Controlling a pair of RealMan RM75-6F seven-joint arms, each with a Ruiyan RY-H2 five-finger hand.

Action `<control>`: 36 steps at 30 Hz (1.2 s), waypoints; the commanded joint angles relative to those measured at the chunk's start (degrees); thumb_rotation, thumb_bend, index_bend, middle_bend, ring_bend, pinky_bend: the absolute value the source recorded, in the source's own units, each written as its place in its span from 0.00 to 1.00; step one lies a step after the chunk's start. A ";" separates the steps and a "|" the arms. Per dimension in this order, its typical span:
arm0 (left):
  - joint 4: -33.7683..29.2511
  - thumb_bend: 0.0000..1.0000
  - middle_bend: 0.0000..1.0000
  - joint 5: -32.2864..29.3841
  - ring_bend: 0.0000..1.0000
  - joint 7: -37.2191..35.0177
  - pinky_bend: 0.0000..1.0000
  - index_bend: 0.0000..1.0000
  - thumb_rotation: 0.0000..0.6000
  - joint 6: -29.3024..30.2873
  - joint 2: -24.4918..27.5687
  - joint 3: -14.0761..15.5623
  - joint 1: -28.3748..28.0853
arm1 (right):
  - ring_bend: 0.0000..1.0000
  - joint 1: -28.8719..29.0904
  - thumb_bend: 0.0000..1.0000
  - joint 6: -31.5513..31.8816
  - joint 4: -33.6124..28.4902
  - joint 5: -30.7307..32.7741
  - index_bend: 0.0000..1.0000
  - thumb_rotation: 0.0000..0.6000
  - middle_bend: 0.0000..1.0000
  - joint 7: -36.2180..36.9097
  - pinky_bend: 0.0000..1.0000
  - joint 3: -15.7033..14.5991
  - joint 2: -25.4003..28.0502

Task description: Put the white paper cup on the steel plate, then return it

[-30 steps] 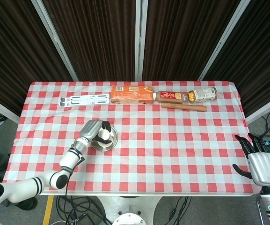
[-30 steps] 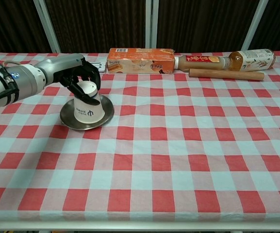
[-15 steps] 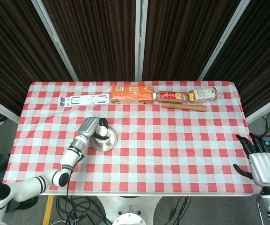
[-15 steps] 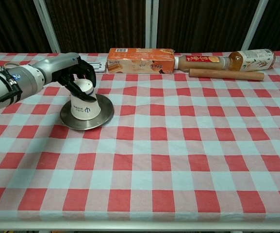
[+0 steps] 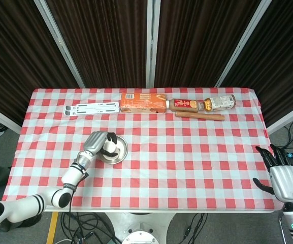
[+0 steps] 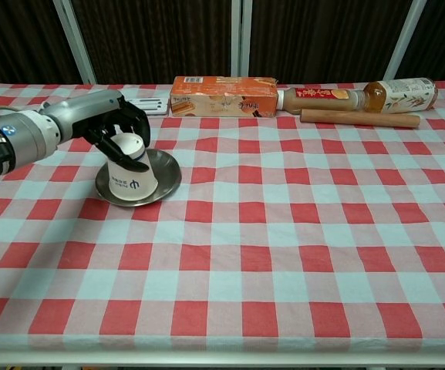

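The white paper cup point(image 6: 126, 174) stands upside down on the left part of the steel plate point(image 6: 165, 174), slightly tilted. My left hand point(image 6: 99, 121) reaches in from the left and grips the cup's upper part with fingers curled round it. From above, the left hand point(image 5: 96, 143) covers much of the cup point(image 5: 111, 148), and the plate point(image 5: 121, 152) shows to its right. My right hand point(image 5: 283, 179) hangs off the table's right edge, fingers spread and holding nothing; the chest view does not show it.
Along the far edge lie a white flat stand point(image 5: 91, 108), an orange carton point(image 5: 142, 102), a brown bottle point(image 5: 186, 104), a clear bottle point(image 5: 220, 102) and a wooden stick point(image 5: 199, 116). Checked cloth point(image 6: 284, 254) covers the table.
My left hand has moved only slightly, with the cup still in its grip. The right hand has not moved.
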 commanded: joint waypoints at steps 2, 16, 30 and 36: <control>4.66 0.13 0.55 -0.59 0.44 -1.40 0.58 0.52 1.00 0.90 -2.91 -1.96 -1.01 | 0.00 -0.04 0.08 0.09 -0.18 -0.05 0.11 1.00 0.18 -0.14 0.09 0.01 0.02; -0.41 0.13 0.55 3.56 0.44 -2.92 0.58 0.52 1.00 2.64 0.02 2.06 2.41 | 0.00 0.25 0.08 -0.52 0.00 0.07 0.11 1.00 0.18 -0.07 0.09 0.00 -0.12; 5.46 0.13 0.55 1.99 0.44 -2.42 0.58 0.52 1.00 1.19 -3.23 -0.36 0.09 | 0.00 0.28 0.08 -0.79 -0.36 0.07 0.11 1.00 0.18 -0.49 0.09 -0.15 -0.19; 0.28 0.13 0.55 3.46 0.44 -2.58 0.58 0.52 1.00 2.10 -0.47 1.98 2.33 | 0.00 0.43 0.08 -0.95 -0.31 0.25 0.11 1.00 0.18 -0.51 0.09 0.00 -0.13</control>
